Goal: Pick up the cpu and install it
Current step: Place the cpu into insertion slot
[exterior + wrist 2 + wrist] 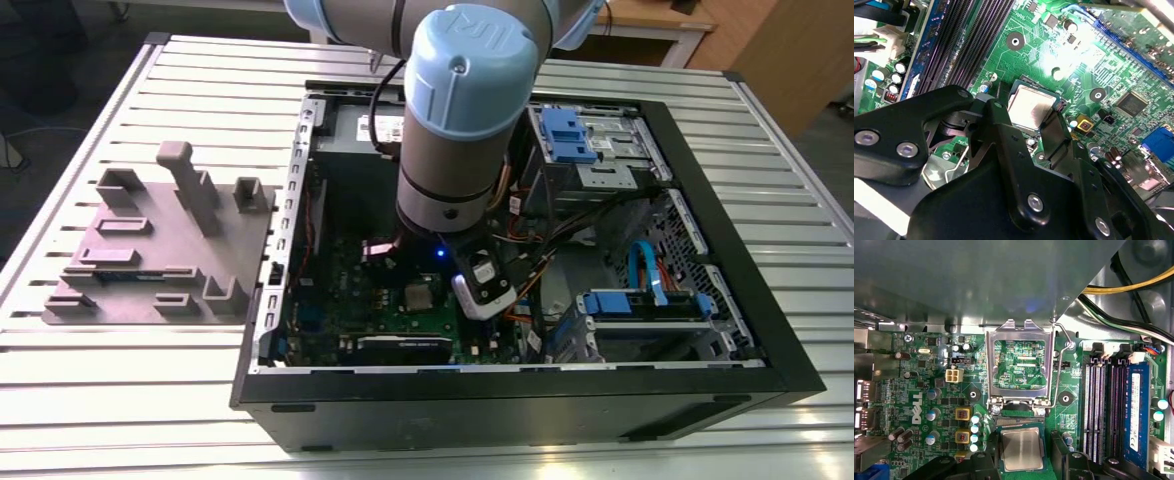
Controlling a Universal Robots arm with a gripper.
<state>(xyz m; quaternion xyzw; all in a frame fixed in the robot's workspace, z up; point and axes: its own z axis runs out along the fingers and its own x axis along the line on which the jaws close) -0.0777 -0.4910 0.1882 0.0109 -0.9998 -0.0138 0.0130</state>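
The green motherboard [979,390] lies partly under a grey metal panel [954,275]. Near the board's middle the socket's metal load plate [1019,362] stands swung open, and its wire lever [1058,360] runs alongside. The cpu [1021,449] is held over the socket, silver top up, just beyond the plate's hinge. Black parts of the gripper [1021,465] stand on either side of it. Dark memory slots [1099,405] and a blue memory stick [1136,410] run along one board edge. Yellow and black cables [1134,287] pass above that corner.

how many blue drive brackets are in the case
2. One blue bracket sits at the far side of the case, toward the exterior view's right; the other is nearer, on that same side. The arm may hide more.
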